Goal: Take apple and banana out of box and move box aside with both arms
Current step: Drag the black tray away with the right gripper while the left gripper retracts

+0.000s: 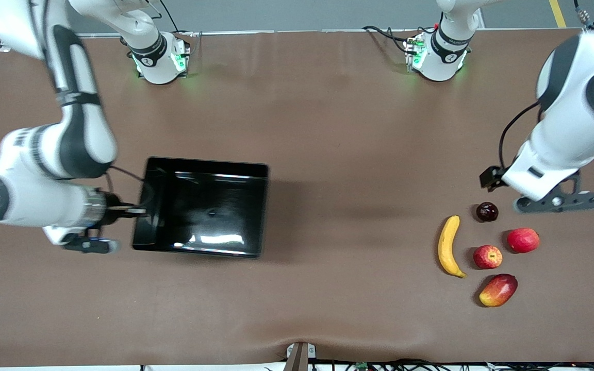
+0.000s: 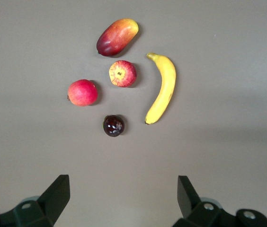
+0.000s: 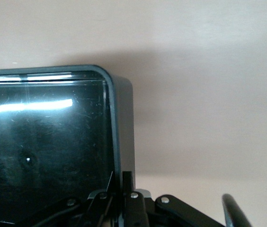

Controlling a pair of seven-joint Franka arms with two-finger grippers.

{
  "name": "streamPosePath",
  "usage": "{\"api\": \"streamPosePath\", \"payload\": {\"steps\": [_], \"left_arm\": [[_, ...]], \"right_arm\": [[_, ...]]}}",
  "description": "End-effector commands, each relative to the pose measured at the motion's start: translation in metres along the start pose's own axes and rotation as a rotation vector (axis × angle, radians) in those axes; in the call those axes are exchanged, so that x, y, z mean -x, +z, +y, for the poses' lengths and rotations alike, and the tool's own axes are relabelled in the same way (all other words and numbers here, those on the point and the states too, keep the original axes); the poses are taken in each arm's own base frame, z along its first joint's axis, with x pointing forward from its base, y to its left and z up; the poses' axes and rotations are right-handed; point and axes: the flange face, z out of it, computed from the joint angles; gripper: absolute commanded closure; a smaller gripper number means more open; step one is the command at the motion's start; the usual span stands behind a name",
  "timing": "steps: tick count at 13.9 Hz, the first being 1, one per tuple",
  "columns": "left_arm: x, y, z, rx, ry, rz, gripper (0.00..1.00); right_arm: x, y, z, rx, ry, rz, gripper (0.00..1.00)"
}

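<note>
Right gripper (image 1: 139, 210): clamped tight on the thin wall of the box (image 1: 201, 206) at the short side facing the right arm's end of the table. In the right wrist view the fingers (image 3: 128, 189) pinch that wall about midway along it.

Left gripper (image 2: 124, 194): jaws spread wide, nothing between them, hanging over bare table at the left arm's end, just above the fruit cluster. It grips no part of the box.

Box: black, glossy, empty. It hangs in the air toward the right arm's end, its sides running slightly askew to the table edge. The wall held is the one nearest the right arm, so any pull would likely carry the box above the table toward that end. The right arm is much the nearer to it; the left arm is well apart from it.

Banana (image 1: 449, 246): on the table, outside the box, long axis running roughly from the robots' side toward the front camera, curve bowing away from the other fruit.

Apple (image 1: 488, 256): just beside the banana, stem dimple up in the left wrist view (image 2: 122, 74).

Other fruit: a plain red round fruit (image 1: 523, 240), a mango (image 1: 498, 290) nearest the front camera, a small dark fruit (image 1: 487, 211) closest to the left gripper.

Status, judged: both fruits appear out; moving the box looks to be the step in hand.
</note>
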Motion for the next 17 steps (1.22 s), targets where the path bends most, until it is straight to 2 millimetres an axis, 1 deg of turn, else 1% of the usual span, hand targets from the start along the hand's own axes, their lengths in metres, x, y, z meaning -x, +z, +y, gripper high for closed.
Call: {"api": "streamPosePath", "payload": {"steps": [1, 2, 3, 4, 5, 6, 8, 10, 12, 13, 15, 17], "left_arm": [[0.015, -0.034, -0.026, 0.067, -0.026, 0.018, 0.00], [0.017, -0.038, -0.030, 0.086, -0.040, 0.018, 0.00], [0.024, -0.048, -0.036, 0.094, -0.053, 0.027, 0.00], [0.033, -0.055, -0.032, 0.091, -0.046, 0.033, 0.00], [0.038, -0.058, -0.038, 0.082, -0.058, 0.037, 0.00], [0.043, -0.065, -0.041, 0.099, -0.047, 0.043, 0.00], [0.055, -0.070, -0.052, 0.116, -0.028, 0.045, 0.00], [0.068, -0.072, -0.062, 0.118, -0.037, 0.043, 0.00], [0.075, -0.075, -0.066, 0.136, -0.045, 0.045, 0.00], [0.080, -0.079, -0.066, 0.141, -0.037, 0.050, 0.00], [0.080, -0.079, -0.067, 0.141, -0.039, 0.051, 0.00], [0.080, -0.078, -0.067, 0.141, -0.037, 0.048, 0.00]], "right_arm": [[0.008, -0.011, 0.074, -0.030, -0.050, -0.028, 1.00], [0.009, -0.013, 0.109, -0.014, -0.065, -0.031, 1.00], [0.012, -0.006, 0.139, -0.002, -0.087, -0.038, 1.00], [0.013, -0.007, 0.165, 0.007, -0.094, -0.016, 1.00], [0.018, -0.008, 0.199, -0.001, -0.092, -0.012, 1.00], [0.024, 0.000, 0.219, -0.013, -0.099, -0.025, 1.00], [0.035, 0.020, 0.251, -0.028, -0.059, -0.034, 1.00], [0.044, 0.048, 0.273, -0.028, -0.035, -0.030, 1.00], [0.048, 0.066, 0.289, -0.013, -0.042, 0.007, 1.00], [0.051, 0.075, 0.293, -0.011, -0.053, 0.012, 1.00], [0.058, 0.094, 0.299, -0.013, -0.041, 0.000, 1.00], [0.061, 0.105, 0.302, -0.010, -0.035, -0.001, 1.00]]}}
